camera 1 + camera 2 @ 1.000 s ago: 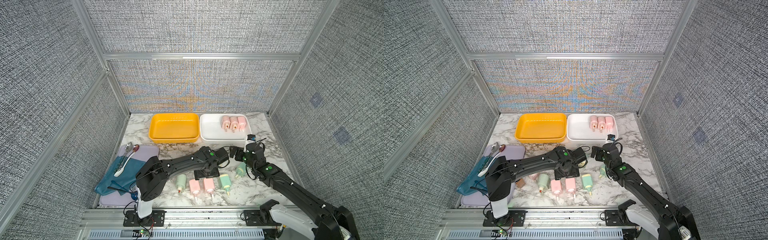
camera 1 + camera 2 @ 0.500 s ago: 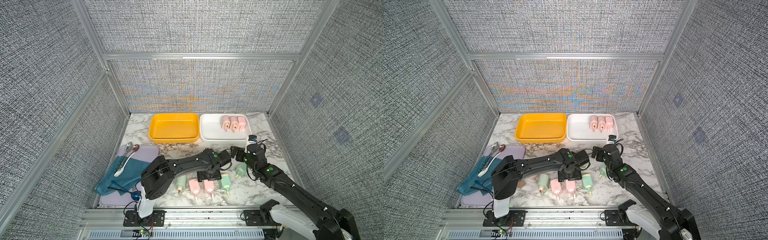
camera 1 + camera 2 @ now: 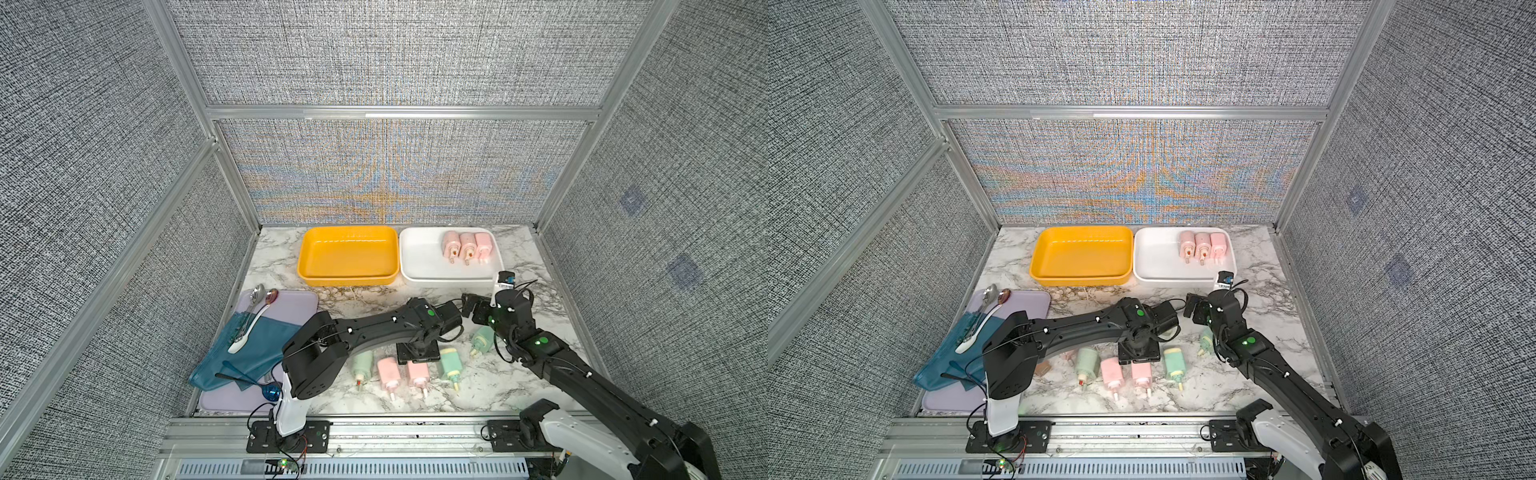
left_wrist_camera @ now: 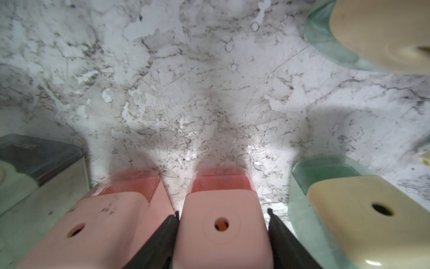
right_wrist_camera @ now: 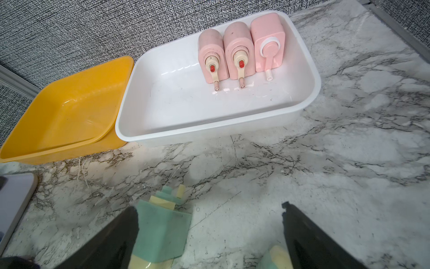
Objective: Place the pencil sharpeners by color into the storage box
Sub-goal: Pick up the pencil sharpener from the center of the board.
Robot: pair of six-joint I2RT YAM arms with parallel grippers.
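On the marble near the front lie several pencil sharpeners: green (image 3: 362,363), pink (image 3: 388,372), pink (image 3: 417,376), green (image 3: 451,363) and green (image 3: 482,338). My left gripper (image 4: 222,212) points straight down over the right-hand pink pencil sharpener (image 4: 222,223). Its black fingers (image 4: 162,235) press both sides of that sharpener, which rests on the table. My right gripper (image 5: 209,209) hovers open over bare marble, with a green sharpener (image 5: 160,228) beside one finger. The white storage box (image 3: 419,274) holds three pink sharpeners (image 3: 467,247). The yellow storage box (image 3: 347,280) is empty.
A lilac tray (image 3: 291,299) at the left carries a blue cloth (image 3: 257,345) and spoons (image 3: 255,299). A small brown jar (image 3: 1042,368) and another pink sharpener (image 3: 1067,355) sit partly under the left arm. Grey walls close in on three sides.
My left gripper has sunk onto the pink sharpener and its jaws have narrowed against its sides. The right arm has barely shifted.
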